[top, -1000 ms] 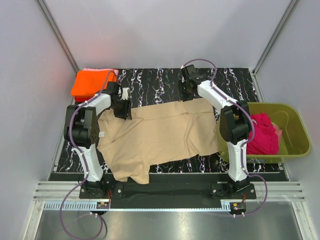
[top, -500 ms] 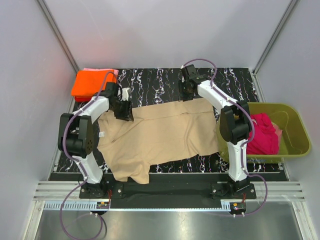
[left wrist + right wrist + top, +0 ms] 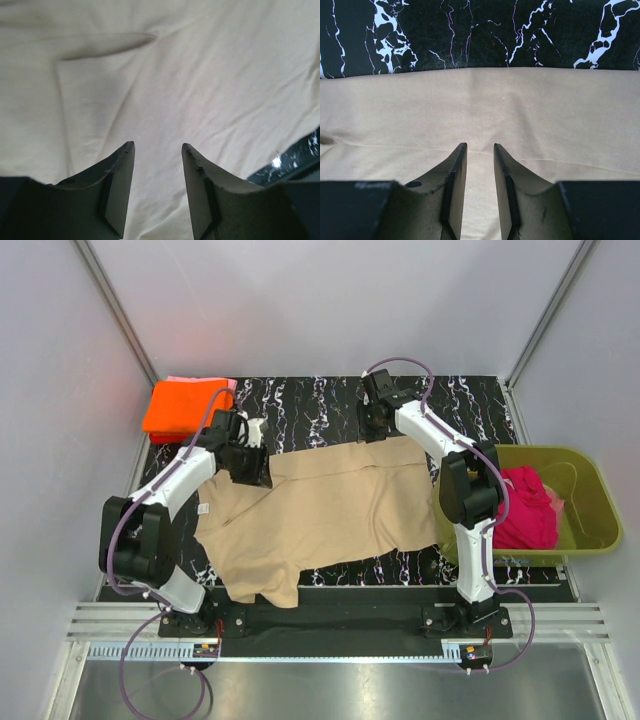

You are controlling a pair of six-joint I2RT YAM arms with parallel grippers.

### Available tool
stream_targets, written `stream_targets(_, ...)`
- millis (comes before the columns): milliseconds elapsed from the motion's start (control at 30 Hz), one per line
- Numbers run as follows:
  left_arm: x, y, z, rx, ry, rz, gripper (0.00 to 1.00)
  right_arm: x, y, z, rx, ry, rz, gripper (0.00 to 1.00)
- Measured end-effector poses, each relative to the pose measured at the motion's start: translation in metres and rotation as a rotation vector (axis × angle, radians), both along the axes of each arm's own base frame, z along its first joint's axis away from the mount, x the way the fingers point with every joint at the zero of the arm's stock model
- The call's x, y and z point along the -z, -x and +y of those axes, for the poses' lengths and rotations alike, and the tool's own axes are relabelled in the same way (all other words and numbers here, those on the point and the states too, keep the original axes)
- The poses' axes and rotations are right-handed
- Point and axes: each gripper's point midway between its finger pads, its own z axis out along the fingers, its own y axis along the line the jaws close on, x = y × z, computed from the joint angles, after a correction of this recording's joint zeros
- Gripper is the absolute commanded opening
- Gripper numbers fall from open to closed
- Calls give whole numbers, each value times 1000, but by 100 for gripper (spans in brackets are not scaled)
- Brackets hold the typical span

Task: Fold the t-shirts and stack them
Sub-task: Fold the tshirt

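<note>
A tan-beige t-shirt [image 3: 320, 510] lies spread across the black marbled table [image 3: 310, 400]. My left gripper [image 3: 252, 468] hovers over its far left part, jaws open, with only flat cloth [image 3: 200, 75] showing between them [image 3: 157, 146]. My right gripper [image 3: 374, 430] is at the shirt's far edge; its jaws [image 3: 480, 145] stand a narrow gap apart over the hem [image 3: 480, 110], holding nothing. A folded bright orange t-shirt [image 3: 180, 408] rests at the far left on a pale pink one [image 3: 228, 383]. A magenta-red t-shirt [image 3: 525, 505] lies crumpled in the tub.
The olive-green plastic tub [image 3: 590, 480] sits at the table's right edge, beside the right arm. Pale walls enclose the table on three sides. A corner of the tan shirt [image 3: 270, 590] hangs toward the near edge.
The left arm's elbow has swung out to the left, and its gripper has slid a little rightward over the tan shirt, with the jaws slightly wider. The right arm has not moved.
</note>
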Motion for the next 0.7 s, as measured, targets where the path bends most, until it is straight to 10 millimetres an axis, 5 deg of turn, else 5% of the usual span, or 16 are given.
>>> stream_targets(167, 2, -24, 21, 14, -128, -84, 48, 1, 1, 0, -1, 0, 3, 36)
stream_targets(433, 38, -69, 56, -52, -149, -1, 46, 3, 2, -1, -4, 5, 7, 36)
stream_targets(700, 48, -77, 50, -33, -120, 31, 43, 4, 2, -1, -6, 6, 8, 36)
